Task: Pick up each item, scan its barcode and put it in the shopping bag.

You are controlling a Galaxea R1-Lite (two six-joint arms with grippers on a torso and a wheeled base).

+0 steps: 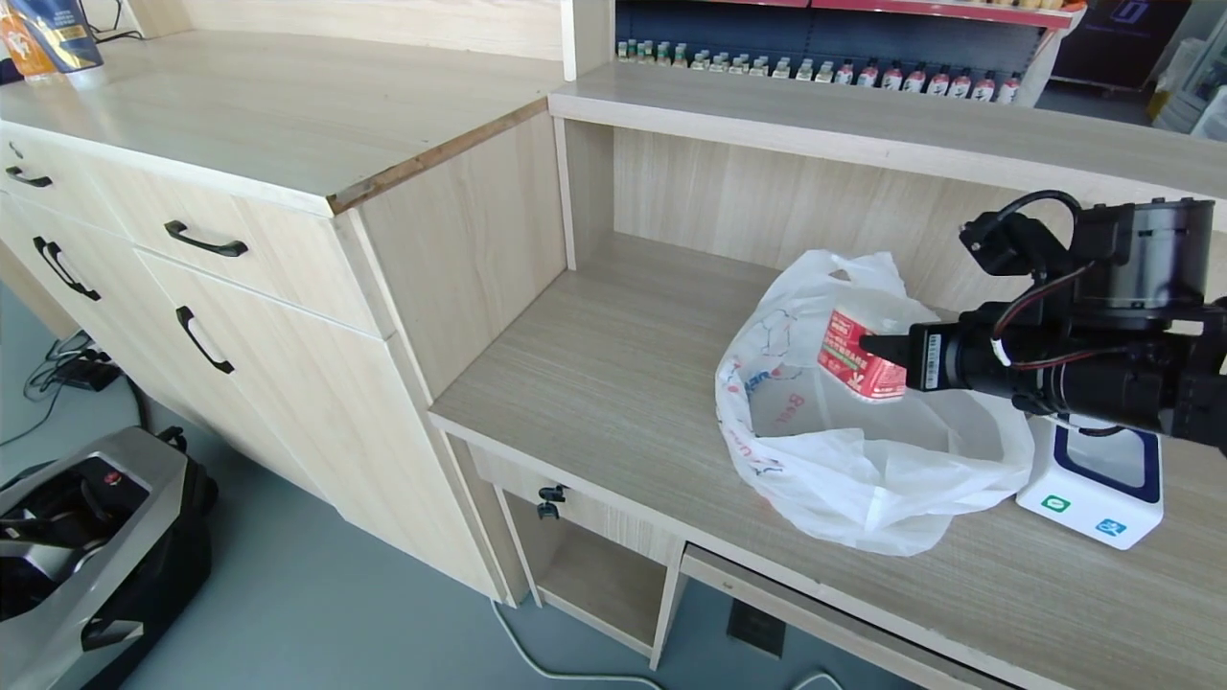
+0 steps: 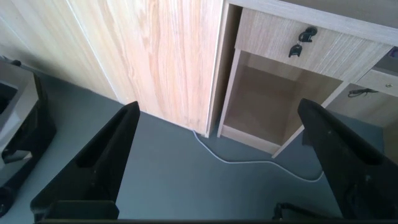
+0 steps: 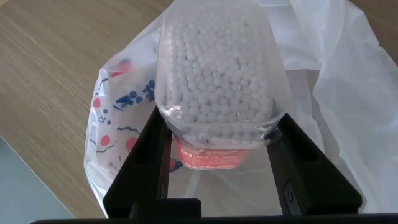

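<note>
Over the lower counter (image 1: 613, 364), right side: my right gripper (image 1: 882, 351) is clamped on a clear plastic tub (image 3: 214, 68), one finger on each long side, the jaws as far apart as the tub is wide. Through the clear end of the tub I see it packed with small white round tips. A red label wraps the part beyond my fingers. From the head view the tub hangs tilted, red label facing the robot's left, directly over the open mouth of the shopping bag (image 1: 863, 479). Whether its lower edge touches the plastic I cannot tell. The bag is white, thin, printed with red and blue marks, and sits slumped on the counter with its rim spread wide and its handles up toward the back panel. The right wrist view looks past the tub into the bag's opening, with wood-grain counter showing beyond the bag. Just beside the bag, on the robot's right, stands the scanner box (image 1: 1093, 489): white body, dark-framed window sloping upward, partly under my right arm. My left gripper (image 2: 217, 107) holds nothing. Its two black fingers (image 2: 102, 155) are spread wide. It hangs low, off the counter, over the grey floor (image 2: 168, 162), facing the foot of the cabinet side and an open cubby (image 2: 273, 102) beneath a drawer. A pale cable (image 2: 249, 158) lies across the floor in front of that cubby.
</note>
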